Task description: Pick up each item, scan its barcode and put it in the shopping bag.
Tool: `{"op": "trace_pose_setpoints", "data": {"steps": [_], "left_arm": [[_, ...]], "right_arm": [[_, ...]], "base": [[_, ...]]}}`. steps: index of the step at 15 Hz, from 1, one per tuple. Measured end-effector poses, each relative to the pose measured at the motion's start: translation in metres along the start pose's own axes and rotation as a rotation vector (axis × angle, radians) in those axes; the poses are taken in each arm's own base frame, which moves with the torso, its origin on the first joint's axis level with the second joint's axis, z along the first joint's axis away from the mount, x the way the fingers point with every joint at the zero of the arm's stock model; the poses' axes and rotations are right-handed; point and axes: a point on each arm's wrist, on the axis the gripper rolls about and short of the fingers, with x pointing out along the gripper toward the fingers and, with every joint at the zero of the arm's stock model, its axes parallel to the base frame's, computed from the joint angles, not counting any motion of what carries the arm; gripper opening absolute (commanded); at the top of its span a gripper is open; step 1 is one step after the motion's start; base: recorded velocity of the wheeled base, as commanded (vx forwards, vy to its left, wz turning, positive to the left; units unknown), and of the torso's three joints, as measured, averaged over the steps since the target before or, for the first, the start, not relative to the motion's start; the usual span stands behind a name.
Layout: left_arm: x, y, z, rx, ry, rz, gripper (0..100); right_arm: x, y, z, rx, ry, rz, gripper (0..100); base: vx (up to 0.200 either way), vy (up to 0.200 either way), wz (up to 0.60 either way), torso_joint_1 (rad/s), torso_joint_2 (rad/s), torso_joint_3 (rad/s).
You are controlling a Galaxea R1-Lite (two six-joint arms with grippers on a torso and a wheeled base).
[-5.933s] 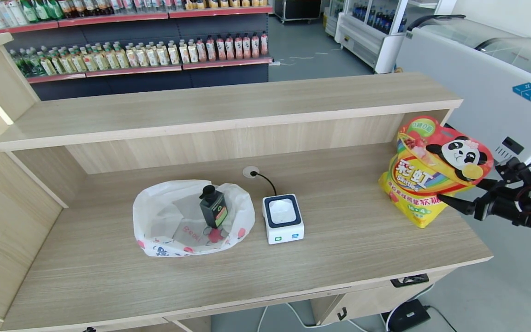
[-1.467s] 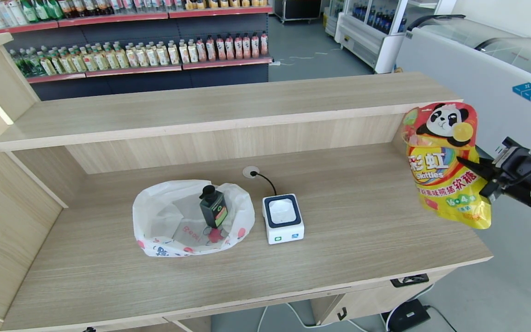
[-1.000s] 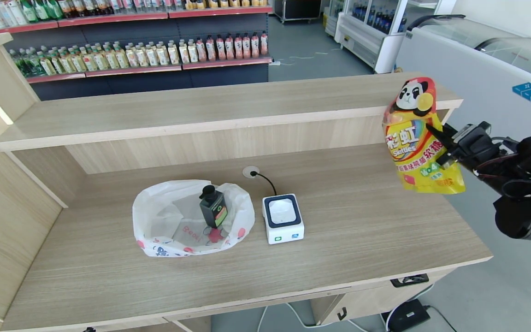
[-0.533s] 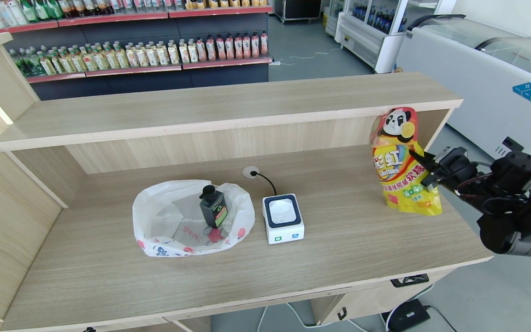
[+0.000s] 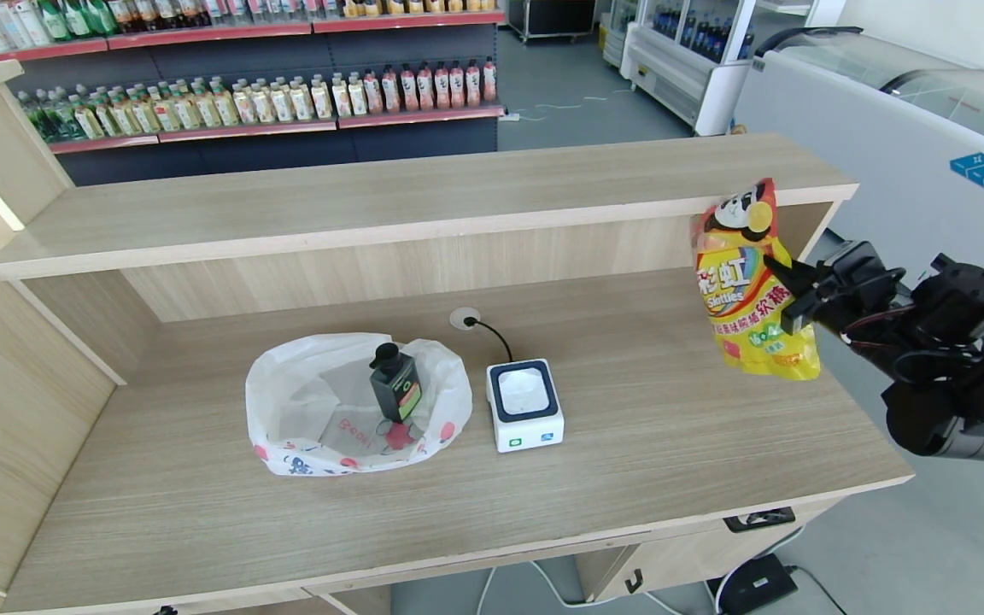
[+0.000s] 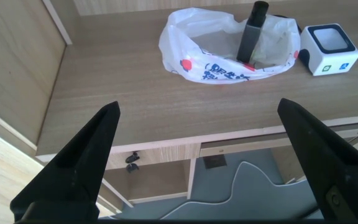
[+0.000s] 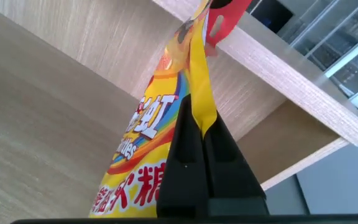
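Clamping the yellow candy pouch [image 5: 752, 290] at its right edge, the right gripper [image 5: 778, 278] has both dark fingers pressed together on the pouch's side seam. The right wrist view shows the seam pinched between the closed fingertips of this gripper [image 7: 201, 127], with the pouch [image 7: 148, 155] standing out beyond them. The pouch hangs upright from the grip, panda end up, and appears clear of the wooden counter [image 5: 629, 444] beneath it, near the counter's right end and in front of the raised ledge [image 5: 424, 201].

To the left of this gripper and lower, well apart from it, the white scanner [image 5: 524, 403] sits on the counter with its window facing up. Farther left again, just beside the scanner, lies the white shopping bag [image 5: 287, 401], mouth open, with a dark pump bottle [image 5: 395, 386] standing inside it.

The left gripper [image 6: 197, 107] has its fingers spread wide with nothing between them. It hangs out past the counter's near edge. Ahead of it lie the shopping bag [image 6: 185, 56] with the bottle [image 6: 252, 31] inside, and the scanner [image 6: 331, 48] beside them.
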Motion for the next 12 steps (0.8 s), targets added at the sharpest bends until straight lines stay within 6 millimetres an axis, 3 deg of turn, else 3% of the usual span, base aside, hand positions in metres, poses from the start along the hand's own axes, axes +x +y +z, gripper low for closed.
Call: {"op": "trace_pose_setpoints", "data": {"steps": [2,4,12], "left_arm": [[0.000,0.000,0.000,0.000,0.000,0.000,100],[0.000,0.000,0.000,0.000,0.000,0.000,100],[0.000,0.000,0.000,0.000,0.000,0.000,100]], "right_arm": [[0.014,-0.004,0.014,-0.023,-0.069,-0.013,0],[0.014,0.002,0.015,-0.015,-0.066,0.000,0],[-0.039,0.056,-0.030,0.321,0.453,-0.127,0]], "base": [[0.000,0.000,0.00,0.000,0.00,0.000],[0.000,0.000,0.00,0.000,0.00,0.000],[0.000,0.000,0.00,0.000,0.00,0.000]]}}
